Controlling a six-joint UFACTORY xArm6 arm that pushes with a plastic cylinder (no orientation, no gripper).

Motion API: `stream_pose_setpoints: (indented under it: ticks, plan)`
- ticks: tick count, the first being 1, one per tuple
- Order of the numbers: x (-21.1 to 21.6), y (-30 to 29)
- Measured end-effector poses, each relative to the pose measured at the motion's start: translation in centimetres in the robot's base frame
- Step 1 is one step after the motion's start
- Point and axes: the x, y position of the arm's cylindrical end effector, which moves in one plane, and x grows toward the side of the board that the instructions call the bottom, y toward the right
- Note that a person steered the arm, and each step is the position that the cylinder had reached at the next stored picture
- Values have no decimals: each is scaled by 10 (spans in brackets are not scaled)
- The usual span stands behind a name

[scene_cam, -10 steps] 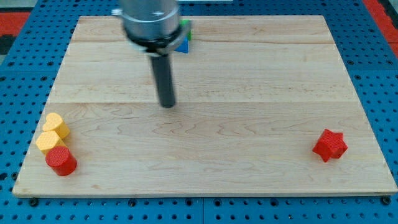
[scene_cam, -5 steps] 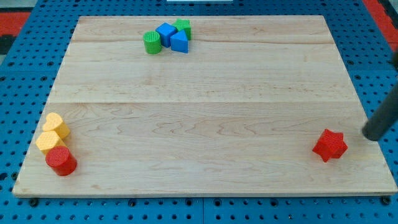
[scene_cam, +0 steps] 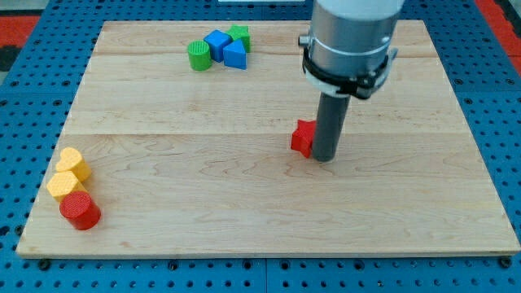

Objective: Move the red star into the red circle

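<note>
Wooden board [scene_cam: 244,195], red star [scene_cam: 303,137], red cylinder [scene_cam: 80,211]

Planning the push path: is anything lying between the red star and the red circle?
No. In the camera view, only bare board lies between the red star and the red circle. My tip is against the star's right side.

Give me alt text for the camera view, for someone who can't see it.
My tip rests against the right side of the red star at mid-board. The red circle sits far off at the view's bottom left beside two yellow blocks; green and blue blocks cluster at the top.
</note>
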Motion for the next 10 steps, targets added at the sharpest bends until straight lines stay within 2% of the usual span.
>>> stream_pose_setpoints:
  ticks: [3, 7, 8, 9, 10]
  plan:
    - [-56, 29]
    - [40, -227]
    - [44, -218]
    - [57, -254]
    - [57, -234]
